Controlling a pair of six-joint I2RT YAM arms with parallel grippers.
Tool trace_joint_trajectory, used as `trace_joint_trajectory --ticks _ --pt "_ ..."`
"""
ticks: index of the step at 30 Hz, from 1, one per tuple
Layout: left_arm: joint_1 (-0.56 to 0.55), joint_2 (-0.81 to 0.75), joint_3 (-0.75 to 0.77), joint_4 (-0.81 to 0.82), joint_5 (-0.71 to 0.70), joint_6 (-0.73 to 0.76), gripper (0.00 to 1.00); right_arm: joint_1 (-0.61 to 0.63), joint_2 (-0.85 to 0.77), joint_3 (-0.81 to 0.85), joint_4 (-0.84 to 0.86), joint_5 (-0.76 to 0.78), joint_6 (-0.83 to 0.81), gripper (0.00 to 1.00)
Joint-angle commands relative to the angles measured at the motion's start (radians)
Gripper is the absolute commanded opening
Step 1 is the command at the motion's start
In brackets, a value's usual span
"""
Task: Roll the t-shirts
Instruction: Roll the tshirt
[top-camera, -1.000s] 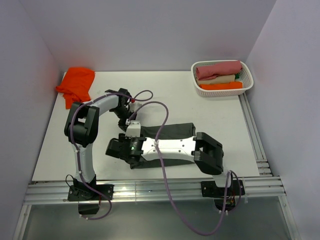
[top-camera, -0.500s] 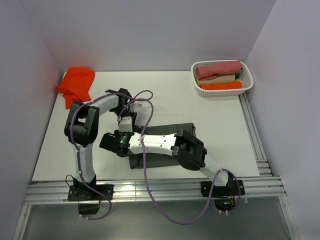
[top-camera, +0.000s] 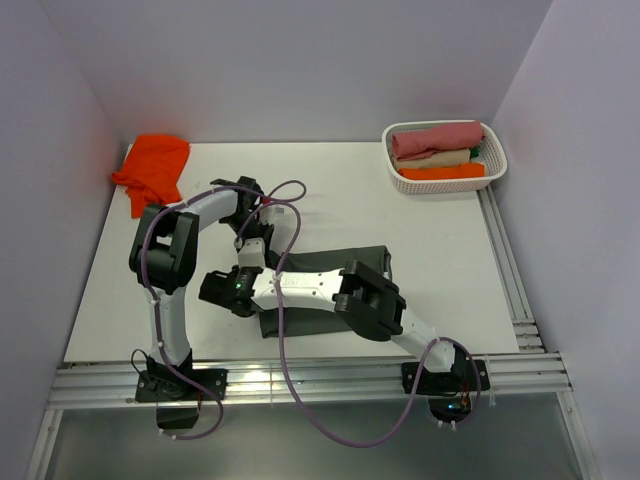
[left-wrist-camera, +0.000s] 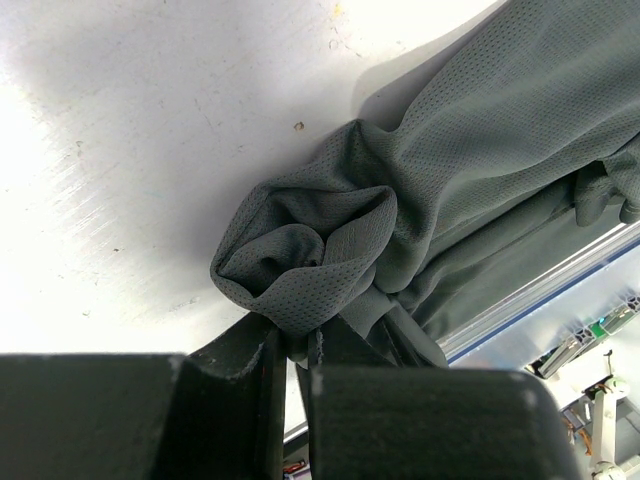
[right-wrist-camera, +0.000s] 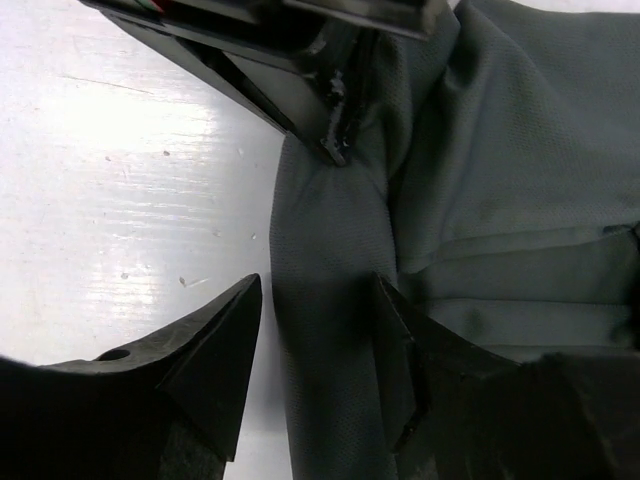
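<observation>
- Top view: the dark charcoal-grey cloth t-shirt (top-camera: 365, 257) lies mid-table under the right arm; the bright orange-red cloth t-shirt (top-camera: 155, 168) is heaped at the far left corner.
- Left wrist: the left gripper (left-wrist-camera: 295, 350) pinches a bunched grey fold.
- Right wrist: the right gripper (right-wrist-camera: 318, 335) gapes wide astride a grey strip.

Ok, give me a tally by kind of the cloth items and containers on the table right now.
White plastic mesh basket: 1
Loose t-shirts: 2, the dark charcoal-grey cloth t-shirt and the bright orange-red cloth t-shirt
Rolled cloths in the basket: 3, a pink roll, a cream roll and an orange roll; a green sliver behind them is too small to tell
Total: 6
</observation>
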Motion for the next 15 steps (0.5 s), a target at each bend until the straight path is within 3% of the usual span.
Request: trace_joint_trajectory --ticks 1,7,15 --pt "-0.004 0.018 0.025 0.029 -0.065 0.004 0.04 0.013 0.006 0.018 -0.066 0.01 0.054 0.54" --pt "-0.004 0.018 0.034 0.032 -0.042 0.004 0.11 0.013 -0.02 -0.04 -0.086 -0.019 0.12 0.41" --pt "0.03 -0.018 0.078 0.048 0.07 0.004 0.48 -0.014 -0.235 -0.377 0.29 -0.114 0.112 0.23"
